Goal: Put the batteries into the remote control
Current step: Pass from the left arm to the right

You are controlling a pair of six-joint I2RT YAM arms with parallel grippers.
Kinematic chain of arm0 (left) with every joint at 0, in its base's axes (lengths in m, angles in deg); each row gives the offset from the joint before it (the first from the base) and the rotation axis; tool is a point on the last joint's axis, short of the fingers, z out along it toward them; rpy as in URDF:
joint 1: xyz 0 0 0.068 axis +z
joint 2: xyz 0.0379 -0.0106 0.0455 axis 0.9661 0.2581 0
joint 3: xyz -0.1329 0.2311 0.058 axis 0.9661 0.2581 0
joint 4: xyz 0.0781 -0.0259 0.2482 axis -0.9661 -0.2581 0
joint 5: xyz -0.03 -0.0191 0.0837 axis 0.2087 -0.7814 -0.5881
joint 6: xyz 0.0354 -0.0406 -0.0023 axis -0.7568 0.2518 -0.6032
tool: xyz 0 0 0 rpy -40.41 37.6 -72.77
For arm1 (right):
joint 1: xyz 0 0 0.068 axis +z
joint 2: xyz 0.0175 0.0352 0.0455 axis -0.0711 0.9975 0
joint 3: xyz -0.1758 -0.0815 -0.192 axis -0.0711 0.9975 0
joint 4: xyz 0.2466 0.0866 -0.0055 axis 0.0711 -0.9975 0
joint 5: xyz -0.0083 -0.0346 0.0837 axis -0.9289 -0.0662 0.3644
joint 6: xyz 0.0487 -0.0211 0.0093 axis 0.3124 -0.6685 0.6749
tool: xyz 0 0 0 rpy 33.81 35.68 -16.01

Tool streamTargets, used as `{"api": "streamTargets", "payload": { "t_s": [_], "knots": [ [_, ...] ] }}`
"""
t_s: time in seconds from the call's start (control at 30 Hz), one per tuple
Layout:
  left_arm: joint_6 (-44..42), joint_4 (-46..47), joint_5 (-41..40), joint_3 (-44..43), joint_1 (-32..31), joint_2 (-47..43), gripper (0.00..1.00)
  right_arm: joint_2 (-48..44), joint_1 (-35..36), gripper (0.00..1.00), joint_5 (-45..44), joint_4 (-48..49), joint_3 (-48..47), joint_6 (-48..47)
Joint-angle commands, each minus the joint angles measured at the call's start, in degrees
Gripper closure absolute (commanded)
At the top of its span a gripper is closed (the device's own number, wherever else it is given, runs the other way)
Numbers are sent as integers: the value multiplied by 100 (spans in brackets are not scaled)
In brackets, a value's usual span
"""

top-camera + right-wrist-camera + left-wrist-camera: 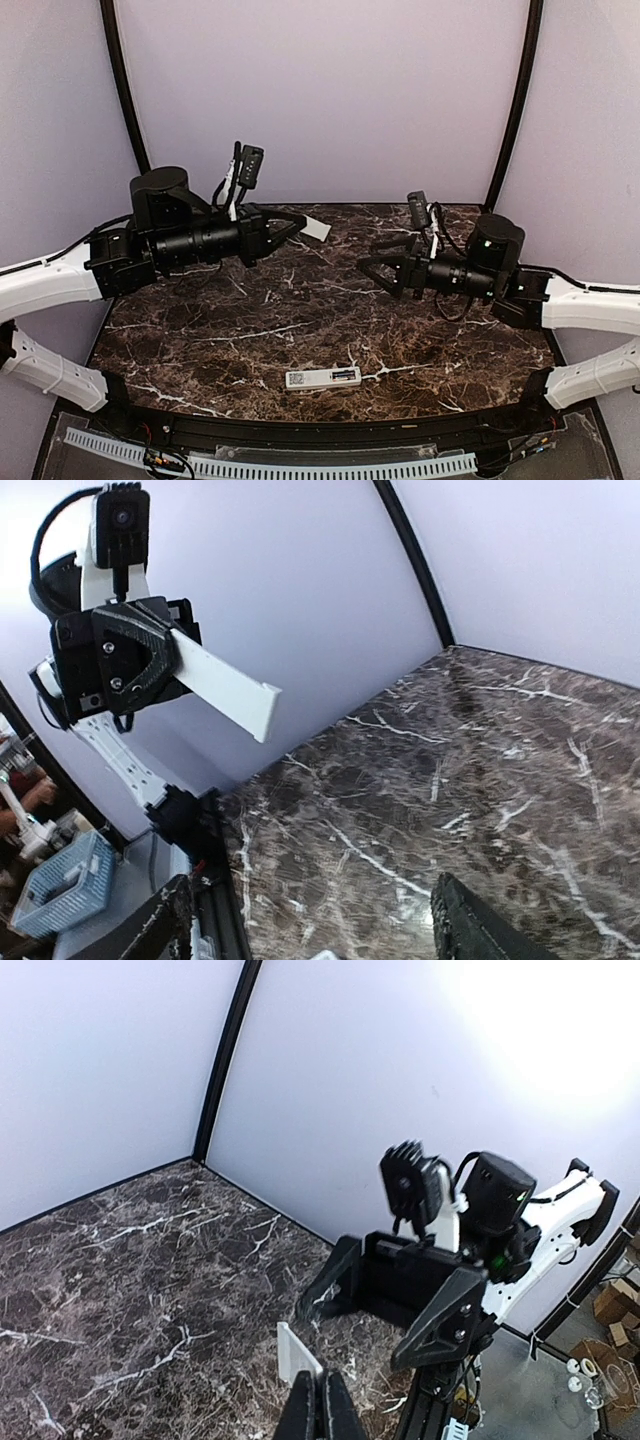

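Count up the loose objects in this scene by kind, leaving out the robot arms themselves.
Remote control, lying on the table near the front edge: 1
White flat panel, clamped in the jaws of the left gripper above the table: 1
Total: 2

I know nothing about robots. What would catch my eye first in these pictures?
Two robot arms hover face to face above a dark marble table. The left gripper pinches a flat white piece in mid-air, while the right gripper stands open and holds nothing. Below them, near the table's front edge, lies the slim white remote control.
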Motion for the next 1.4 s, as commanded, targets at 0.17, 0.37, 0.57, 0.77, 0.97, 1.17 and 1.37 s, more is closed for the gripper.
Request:
{"api": "streamTargets", "payload": {
  "t_s": [0.17, 0.37, 0.57, 0.77, 0.97, 1.17, 1.37],
  "knots": [
    [7, 810, 490, 198, -17, -256, 100, 871, -20, 29, 1346, 2734, -369, 1394],
    [97, 951, 650, 263, -43, -277, 100, 1405, -4, 39, 1695, 2810, -960, 1248],
    [176, 1145, 693, 326, -42, -293, 100, 1817, -3, 60, 1976, 3277, -1164, 1500],
    [216, 1209, 690, 411, -43, -276, 100, 1980, -3, 80, 2226, 3381, -1352, 1519],
    [180, 1245, 657, 418, -36, -303, 100, 2163, -3, 87, 2375, 3361, -1498, 1647],
    [148, 1212, 626, 444, -36, -351, 100, 2235, -3, 97, 2517, 3382, -1584, 1723],
    [112, 1150, 582, 523, -39, -414, 100, 2117, -3, 100, 2484, 3256, -1549, 1720]
  ]
}}
